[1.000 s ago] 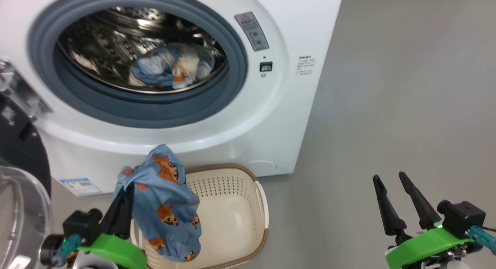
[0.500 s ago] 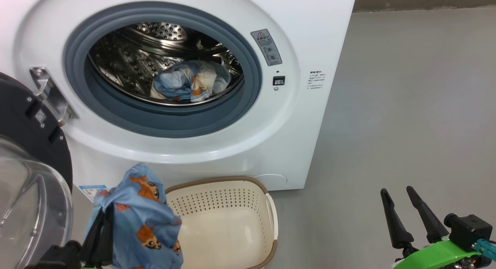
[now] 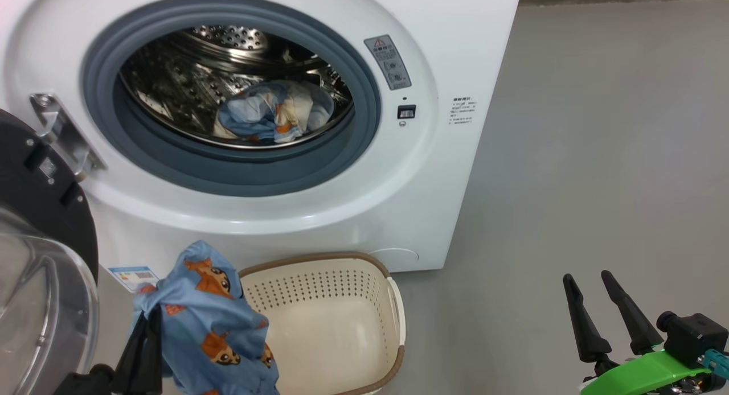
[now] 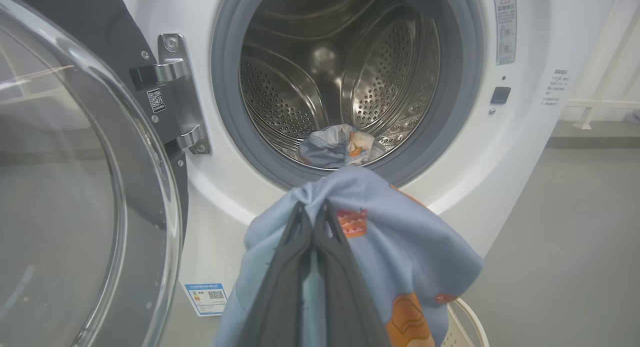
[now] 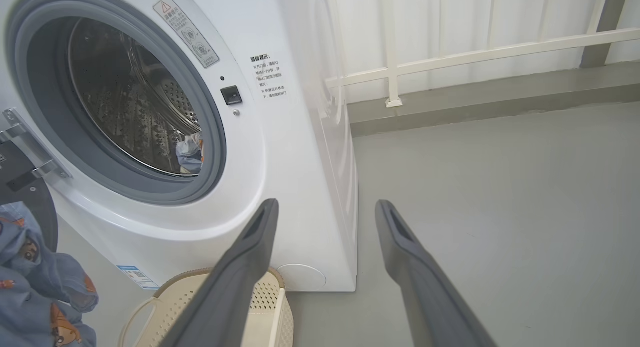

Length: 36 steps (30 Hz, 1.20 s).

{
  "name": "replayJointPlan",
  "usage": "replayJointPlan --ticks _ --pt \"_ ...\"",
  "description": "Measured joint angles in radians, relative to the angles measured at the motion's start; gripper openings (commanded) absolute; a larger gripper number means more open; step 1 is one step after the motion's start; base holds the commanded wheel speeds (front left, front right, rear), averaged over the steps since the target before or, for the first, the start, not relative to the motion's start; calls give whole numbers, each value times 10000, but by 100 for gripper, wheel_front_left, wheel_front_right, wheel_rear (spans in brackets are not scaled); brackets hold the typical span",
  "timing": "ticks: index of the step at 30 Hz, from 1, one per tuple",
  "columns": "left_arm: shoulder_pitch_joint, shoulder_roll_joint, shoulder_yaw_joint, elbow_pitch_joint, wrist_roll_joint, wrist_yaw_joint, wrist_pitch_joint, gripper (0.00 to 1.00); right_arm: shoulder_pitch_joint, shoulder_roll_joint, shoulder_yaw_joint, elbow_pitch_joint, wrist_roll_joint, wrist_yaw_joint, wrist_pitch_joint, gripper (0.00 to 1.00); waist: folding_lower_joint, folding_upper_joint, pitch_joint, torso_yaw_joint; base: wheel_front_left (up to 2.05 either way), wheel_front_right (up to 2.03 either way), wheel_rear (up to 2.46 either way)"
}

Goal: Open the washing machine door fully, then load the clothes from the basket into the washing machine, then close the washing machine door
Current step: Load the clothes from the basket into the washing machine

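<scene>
The washing machine (image 3: 342, 213) stands with its door (image 3: 34, 304) swung wide open to the left, glass bowl (image 4: 75, 187) facing me. One bundle of the clothes (image 3: 273, 113) lies in the steel drum. My left gripper (image 4: 314, 207) is shut on a light blue bear-print garment (image 3: 211, 321), which hangs below the drum opening, at the left end of the basket (image 3: 393, 304). The basket's inside shows bare. My right gripper (image 3: 585, 275) is open and holds nothing, low at the right over the floor, its fingers (image 5: 250, 252) pointing past the machine's corner.
The door hinge (image 3: 57, 133) juts out at the drum's left. A blue label (image 3: 132, 276) sits low on the machine front. Grey floor (image 3: 598, 156) stretches to the right of the machine. A white railing (image 5: 450, 57) runs along the back wall.
The head camera has tilted, shifting the whole picture. The held garment hangs slightly further left against the basket than a second ago. The right gripper keeps its place.
</scene>
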Motion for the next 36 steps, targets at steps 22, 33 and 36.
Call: replayJointPlan --ticks 22,33,36 --pt "-5114 520 -535 2349 -81 -105 -8 0 -1153 711 297 -79 -2 0 0 100 2 0 1810 -812 0 0 0" --pt "-8413 991 -621 5287 13 -65 376 0 -1967 1131 571 -48 0 0 0 100 2 0 2821 -1518 0 0 0" --pt "-9268 1147 -619 6149 29 12 385 0 -2183 1208 625 -48 2 0 0 100 2 0 3112 -1721 0 0 0"
